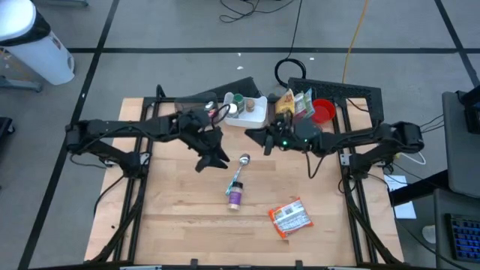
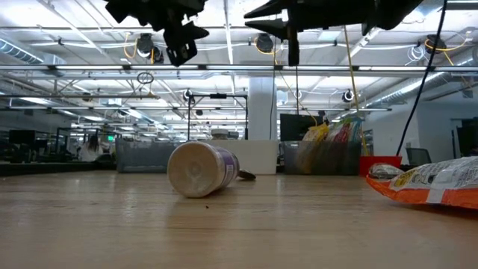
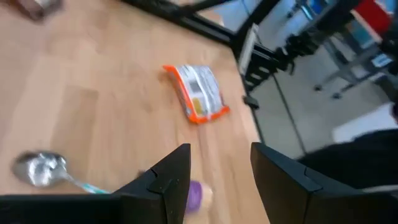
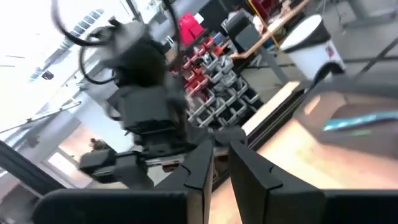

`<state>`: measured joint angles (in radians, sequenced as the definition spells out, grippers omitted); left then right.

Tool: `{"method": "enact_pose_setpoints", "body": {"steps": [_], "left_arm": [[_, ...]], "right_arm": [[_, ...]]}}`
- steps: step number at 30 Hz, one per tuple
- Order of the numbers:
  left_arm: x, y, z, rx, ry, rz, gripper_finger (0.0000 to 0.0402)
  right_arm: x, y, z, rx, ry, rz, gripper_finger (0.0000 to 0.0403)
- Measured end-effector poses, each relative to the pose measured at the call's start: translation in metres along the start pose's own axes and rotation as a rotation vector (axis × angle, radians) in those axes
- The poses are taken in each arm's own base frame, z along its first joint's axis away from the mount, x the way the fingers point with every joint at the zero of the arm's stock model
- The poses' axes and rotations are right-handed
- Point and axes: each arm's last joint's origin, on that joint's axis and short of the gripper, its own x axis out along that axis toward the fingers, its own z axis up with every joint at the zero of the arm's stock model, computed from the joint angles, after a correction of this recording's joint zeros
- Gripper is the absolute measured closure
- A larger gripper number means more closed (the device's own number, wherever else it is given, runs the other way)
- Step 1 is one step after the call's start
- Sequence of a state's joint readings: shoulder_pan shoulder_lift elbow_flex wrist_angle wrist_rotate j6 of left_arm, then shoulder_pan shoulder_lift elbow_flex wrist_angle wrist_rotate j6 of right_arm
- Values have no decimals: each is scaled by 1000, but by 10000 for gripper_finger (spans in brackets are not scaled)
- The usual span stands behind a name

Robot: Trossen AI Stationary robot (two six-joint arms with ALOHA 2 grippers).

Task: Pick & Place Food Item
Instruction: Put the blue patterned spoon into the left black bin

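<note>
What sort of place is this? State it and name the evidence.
Probably a robotics lab in a large open industrial or office hall. A wooden table carries two mounted arms over test items, a small jar and a snack packet; cables trail across the taped floor, and exposed ceiling ducts and lights run far back.

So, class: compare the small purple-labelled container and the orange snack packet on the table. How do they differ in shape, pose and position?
The container is a small cylinder with a purple label, lying on its side; the orange snack packet is a flat pouch lying flat. The container lies near the table's middle, beside the spoon; the packet lies nearer the right arm's side and the front edge. Both rest on the wooden table, untouched by either gripper.
</note>
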<state>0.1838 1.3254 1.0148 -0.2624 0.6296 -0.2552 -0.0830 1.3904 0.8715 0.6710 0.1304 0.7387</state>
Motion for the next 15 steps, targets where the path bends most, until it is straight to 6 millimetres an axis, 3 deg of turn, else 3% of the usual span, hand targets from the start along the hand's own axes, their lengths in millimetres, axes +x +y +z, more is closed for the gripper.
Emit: {"method": "enact_pose_setpoints", "body": {"steps": [7, 15], "left_arm": [[10, -5, 6, -9, -128, 192, 224], [9, -3, 8, -128, -180, 270, 224]], "right_arm": [[9, -15, -12, 85, 43, -55, 355], [1, -10, 10, 25, 118, 120, 351]]}}
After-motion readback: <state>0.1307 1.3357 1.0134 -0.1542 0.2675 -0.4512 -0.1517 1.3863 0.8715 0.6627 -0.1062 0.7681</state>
